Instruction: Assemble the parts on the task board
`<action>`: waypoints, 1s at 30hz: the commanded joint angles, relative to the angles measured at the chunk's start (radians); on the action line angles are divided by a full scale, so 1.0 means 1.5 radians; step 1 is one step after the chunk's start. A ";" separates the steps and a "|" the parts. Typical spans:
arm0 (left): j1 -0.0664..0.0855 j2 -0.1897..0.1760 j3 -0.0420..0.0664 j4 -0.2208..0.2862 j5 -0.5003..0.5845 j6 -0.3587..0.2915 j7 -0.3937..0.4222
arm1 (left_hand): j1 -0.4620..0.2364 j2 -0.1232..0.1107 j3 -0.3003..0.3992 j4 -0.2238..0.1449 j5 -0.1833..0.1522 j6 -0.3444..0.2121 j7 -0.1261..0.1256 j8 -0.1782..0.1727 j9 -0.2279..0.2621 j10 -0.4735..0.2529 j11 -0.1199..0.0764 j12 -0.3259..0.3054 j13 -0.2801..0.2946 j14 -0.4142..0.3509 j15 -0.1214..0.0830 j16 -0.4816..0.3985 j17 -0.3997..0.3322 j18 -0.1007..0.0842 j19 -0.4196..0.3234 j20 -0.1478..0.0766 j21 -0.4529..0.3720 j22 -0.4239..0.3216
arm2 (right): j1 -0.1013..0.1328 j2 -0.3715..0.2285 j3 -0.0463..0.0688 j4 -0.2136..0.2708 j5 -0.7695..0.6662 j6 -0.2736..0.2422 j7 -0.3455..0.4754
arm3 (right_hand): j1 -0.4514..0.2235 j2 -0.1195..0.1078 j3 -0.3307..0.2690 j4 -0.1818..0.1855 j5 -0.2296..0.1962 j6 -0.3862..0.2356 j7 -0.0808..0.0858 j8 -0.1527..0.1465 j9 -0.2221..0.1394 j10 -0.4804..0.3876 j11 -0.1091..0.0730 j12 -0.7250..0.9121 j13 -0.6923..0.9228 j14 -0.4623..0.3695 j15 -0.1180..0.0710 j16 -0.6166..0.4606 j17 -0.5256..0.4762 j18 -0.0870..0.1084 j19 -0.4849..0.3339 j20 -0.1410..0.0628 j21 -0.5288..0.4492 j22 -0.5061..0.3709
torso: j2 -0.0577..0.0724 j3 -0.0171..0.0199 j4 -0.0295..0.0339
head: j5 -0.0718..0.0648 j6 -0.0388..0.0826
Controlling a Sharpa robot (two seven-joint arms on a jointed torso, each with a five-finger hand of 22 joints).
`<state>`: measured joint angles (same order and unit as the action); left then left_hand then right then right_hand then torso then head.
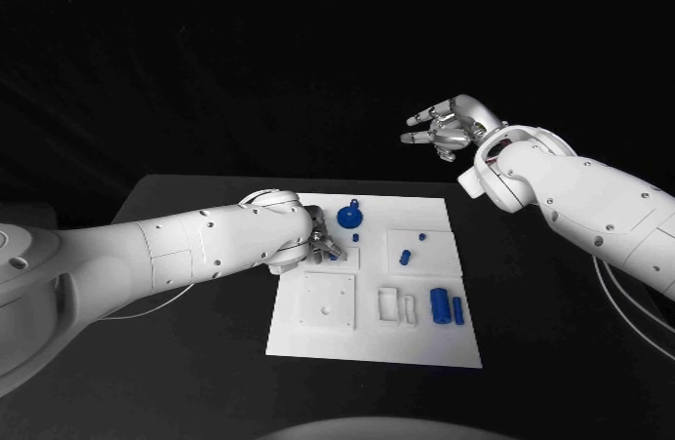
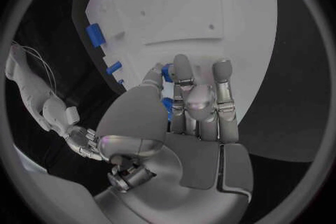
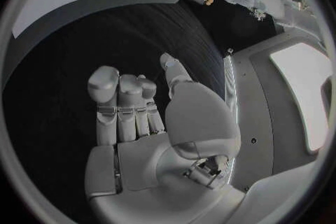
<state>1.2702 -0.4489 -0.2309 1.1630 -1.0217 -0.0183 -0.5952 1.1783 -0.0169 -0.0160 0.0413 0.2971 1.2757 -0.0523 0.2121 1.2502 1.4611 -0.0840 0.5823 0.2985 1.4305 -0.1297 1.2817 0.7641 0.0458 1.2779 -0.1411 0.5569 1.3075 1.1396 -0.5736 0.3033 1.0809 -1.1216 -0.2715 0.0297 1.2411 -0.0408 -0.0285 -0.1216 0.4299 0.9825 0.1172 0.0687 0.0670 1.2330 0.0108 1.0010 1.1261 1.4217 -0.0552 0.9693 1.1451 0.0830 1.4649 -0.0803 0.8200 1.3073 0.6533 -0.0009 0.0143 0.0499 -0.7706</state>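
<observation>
The black table (image 1: 183, 201) fills the lower half of the head view under a dark, unlit room, and the white task board (image 1: 369, 347) lies flat at its middle. The left hand (image 1: 318, 239) is low over the board's near-left part, its fingers (image 2: 183, 75) curled towards the thumb. In the left wrist view a small blue part (image 2: 168, 107) sits between the thumb and the fingers, but the thumb covers most of it, so I cannot tell whether the hand pinches it or merely hovers over it. Just beyond this hand, towards the far edge of the board, lies a blue gear (image 1: 350, 212) with a small blue peg (image 1: 356, 236) beside it. Further to the hand's right a short blue pin (image 1: 405, 258) rests on a raised white square, and nearer the robot two blue cylinders (image 1: 440, 305) lie side by side next to a white slotted block (image 1: 388, 304). A square white plate (image 1: 327, 301) with small holes sits directly in front of the left hand.

The right hand (image 1: 448, 125) is raised well above and beyond the board's far right corner, against the dark background. Its fingers (image 3: 120, 102) are loosely curled, apart from the thumb, and hold nothing
</observation>
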 commanded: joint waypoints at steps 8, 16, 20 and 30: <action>-0.007 -0.010 -0.005 -0.003 -0.021 0.005 -0.020 | -0.017 -0.041 0.024 0.048 -0.076 0.005 -0.003 0.007 0.009 0.036 0.000 -0.001 0.001 0.001 -0.004 -0.002 -0.001 -0.012 0.004 -0.003 -0.004 0.012 | -0.003 -0.002 0.000 0.002 -0.006 0.009 0.002 | -0.003 0.005 -0.001 -0.004 -0.002 0.003 0.001 -0.004 -0.001 -0.003 0.001 0.001 -0.001 -0.004 -0.002 -0.003 -0.001 0.011 0.023 0.003 -0.003 0.067 | 0.000 -0.0002 -0.0006 | 0.000 0.000; -0.008 -0.016 -0.005 0.001 -0.023 -0.007 -0.018 | -0.030 -0.107 0.045 0.154 -0.158 0.012 -0.002 0.006 0.014 0.037 0.001 0.001 0.002 0.001 -0.004 -0.001 0.001 -0.013 0.005 -0.003 -0.004 0.012 | -0.005 -0.002 0.000 0.000 -0.006 0.008 0.003 | -0.004 0.005 -0.002 -0.003 -0.001 0.003 0.001 -0.004 -0.001 -0.004 0.001 0.000 -0.002 -0.005 -0.002 -0.004 -0.002 0.011 0.023 0.003 -0.005 0.067 | 0.000 0.0000 -0.0004 | -0.001 0.001; -0.008 -0.017 -0.005 0.003 -0.018 -0.012 -0.016 | -0.051 -0.126 0.031 0.166 -0.166 0.012 -0.002 0.004 0.014 0.036 0.000 0.000 0.000 0.001 -0.006 -0.001 0.002 -0.014 0.005 -0.006 -0.004 0.012 | -0.005 -0.001 0.000 0.000 -0.006 0.008 0.003 | -0.004 0.005 -0.002 -0.003 -0.001 0.003 0.001 -0.004 -0.001 -0.004 0.001 0.000 -0.002 -0.005 -0.002 -0.004 -0.002 0.011 0.023 0.003 -0.005 0.067 | 0.000 -0.0003 -0.0003 | -0.002 0.001; -0.008 -0.026 -0.003 0.013 -0.009 -0.031 -0.007 | -0.078 -0.133 -0.032 0.168 -0.165 0.012 -0.001 -0.002 0.016 0.036 0.000 0.002 -0.007 0.000 -0.008 -0.002 0.004 -0.019 0.005 -0.011 -0.005 0.012 | -0.007 -0.001 0.000 -0.002 -0.006 0.008 0.004 | -0.004 0.005 -0.002 -0.003 -0.001 0.003 0.001 -0.004 -0.001 -0.004 0.001 0.000 -0.002 -0.005 -0.002 -0.004 -0.002 0.011 0.023 0.003 -0.005 0.067 | 0.000 -0.0005 0.0005 | -0.002 0.005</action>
<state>1.2623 -0.4853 -0.2348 1.1778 -1.0404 -0.0476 -0.6026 1.0715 -0.2177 -0.0557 0.2933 0.0523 1.2917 -0.0572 0.2119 1.2727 1.4611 -0.0841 0.5823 0.2890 1.4295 -0.1362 1.2818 0.7678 0.0302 1.2850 -0.1484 0.5532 1.3077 1.1299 -0.5757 0.3033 1.0785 -1.1224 -0.2703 0.0297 1.2411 -0.0408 -0.0285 -0.1216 0.4299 0.9825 0.1172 0.0687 0.0670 1.2332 0.0109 1.0010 1.1239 1.4218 -0.0552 0.9698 1.1425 0.0830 1.4649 -0.0803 0.8162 1.3073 0.6533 -0.0012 0.0144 0.0469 -0.7651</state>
